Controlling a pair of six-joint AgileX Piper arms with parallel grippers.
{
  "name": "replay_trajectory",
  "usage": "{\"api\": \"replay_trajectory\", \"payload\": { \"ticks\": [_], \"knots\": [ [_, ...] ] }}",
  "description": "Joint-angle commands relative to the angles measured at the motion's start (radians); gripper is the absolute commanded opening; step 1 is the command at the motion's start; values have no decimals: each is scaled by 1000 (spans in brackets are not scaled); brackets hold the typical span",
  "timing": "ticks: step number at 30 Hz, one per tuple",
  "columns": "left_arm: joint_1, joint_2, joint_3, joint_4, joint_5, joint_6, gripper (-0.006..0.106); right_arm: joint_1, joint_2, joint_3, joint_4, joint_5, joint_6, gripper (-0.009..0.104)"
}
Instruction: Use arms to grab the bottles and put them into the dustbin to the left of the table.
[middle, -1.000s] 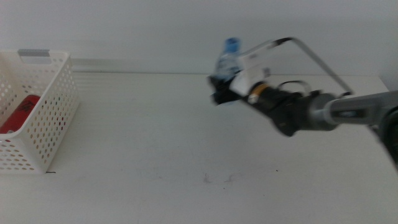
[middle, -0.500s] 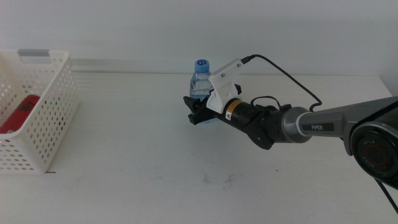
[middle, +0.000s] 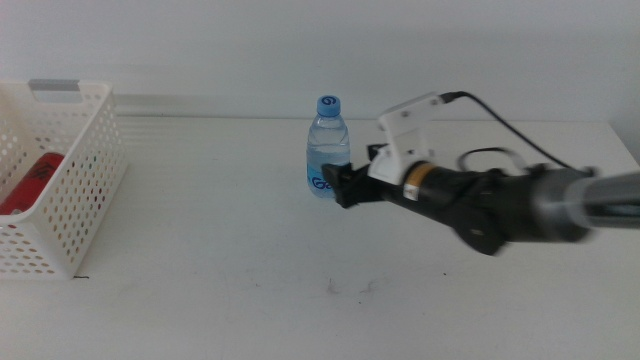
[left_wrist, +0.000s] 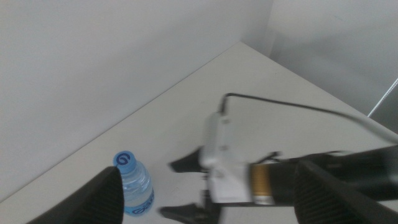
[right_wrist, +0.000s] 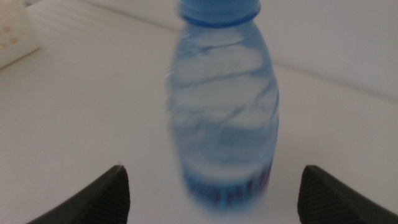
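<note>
The water bottle (middle: 327, 147) stood upright at upper centre of the table (middle: 220, 250). The right gripper (middle: 341, 186) sat just right of it, jaws apart, clear of the bottle. The left gripper (left_wrist: 205, 199) hovered above, jaws apart. The dustbin (middle: 80, 190) at far left held a red can (middle: 32, 182). Probable next step: the right gripper draws back from the bottle.

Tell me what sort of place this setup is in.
Probably a robotics lab test bench: a bare white table against a plain wall, a cabled robot arm reaching beside a water bottle, and a white perforated dustbin at the table's left.
</note>
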Motion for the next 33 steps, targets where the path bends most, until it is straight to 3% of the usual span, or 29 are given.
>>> {"api": "replay_trajectory", "payload": {
  "ticks": [1,4,6,11,13,24,27,29,33],
  "knots": [
    [-2,-1,-5,-1,-13,-1,94,24,-159,97,-13,90,47,92],
    [-2,-1,-5,-1,-13,-1,94,58,-418,181,-11,312,85,90],
    [-2,-1,-5,-1,-13,-1,94,73,-594,182,24,512,38,88],
    [-2,-1,-5,-1,-13,-1,94,89,-942,113,241,875,-309,85],
    [-2,-1,-5,-1,-13,-1,94,89,-1000,97,247,947,-325,85],
    [-2,-1,-5,-1,-13,-1,94,89,-1046,97,241,944,-292,85],
    [-2,-1,-5,2,-116,-1,94,89,-1046,97,241,945,-292,86],
    [-2,-1,-5,53,-127,-3,94,89,-1046,97,241,945,-292,86],
    [-39,-52,75,257,-176,-37,94,89,-1046,97,241,943,-292,86]
  ]
}}
